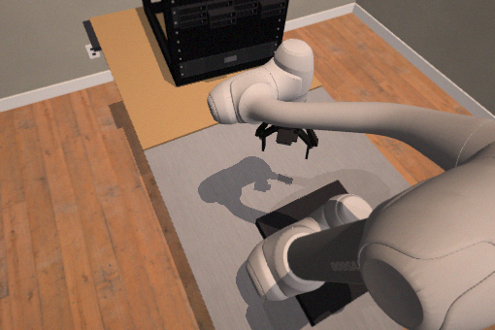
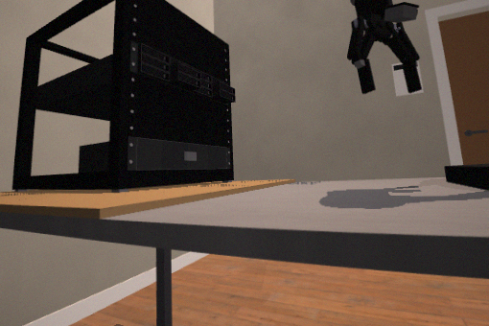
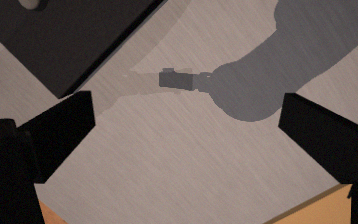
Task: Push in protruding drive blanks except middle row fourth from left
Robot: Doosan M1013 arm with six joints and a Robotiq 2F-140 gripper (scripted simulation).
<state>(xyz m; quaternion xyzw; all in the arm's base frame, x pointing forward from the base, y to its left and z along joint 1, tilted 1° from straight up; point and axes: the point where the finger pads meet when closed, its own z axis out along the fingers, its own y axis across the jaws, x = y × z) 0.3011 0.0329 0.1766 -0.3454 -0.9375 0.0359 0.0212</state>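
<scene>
On the left of the table (image 2: 268,242), on a tan board (image 1: 131,80), stood the black rack (image 2: 126,79), with the three rows of drive blanks (image 1: 228,9) across its upper front. Some blanks looked proud of the others, notably one at the right end (image 2: 227,93), but which row it sat in could not be told. None appeared to have been pushed yet, so by my judgement the whole job was left: every protruding blank except the one in the middle row, fourth from the left.

Further right, the gripper (image 2: 387,78) hung in the air well apart from the rack and above the grey mat, pointing downward. Its fingers were spread fully apart with nothing between them. The arm's dark base plate (image 1: 272,220) sat at the near right of the mat.

The table top was grey, with the arm's shadow on it. Around it lay a wood plank floor, beige walls with white skirting, and a brown door (image 2: 467,88) at far right.
</scene>
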